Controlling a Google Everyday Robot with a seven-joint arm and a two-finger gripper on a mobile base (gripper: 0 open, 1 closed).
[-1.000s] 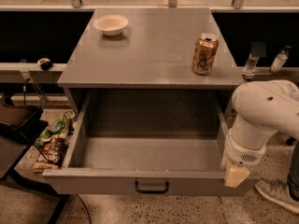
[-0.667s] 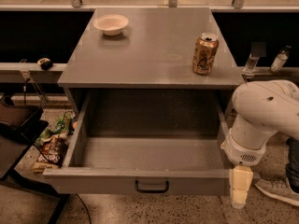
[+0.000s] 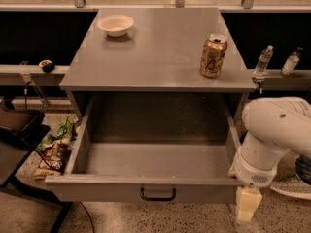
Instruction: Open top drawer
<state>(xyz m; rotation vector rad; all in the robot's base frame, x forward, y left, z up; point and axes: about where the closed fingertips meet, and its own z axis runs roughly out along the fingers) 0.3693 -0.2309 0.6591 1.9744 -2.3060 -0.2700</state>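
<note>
top drawer sits pulled well out under the cabinet top, handle free. gripper hangs just off its front right corner, can't tell its grip state. Not done yet; I'd pull the drawer further open by its front right corner

A white bowl sits back left on a grey cabinet top; a gold can stands upright near its right edge. 2 small bottles stand beyond that edge; snack bags lie lower left.

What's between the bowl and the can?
Nothing: bare cabinet top from bowl to can, camera view. The gripper hangs by the top drawer, right front corner.
</note>
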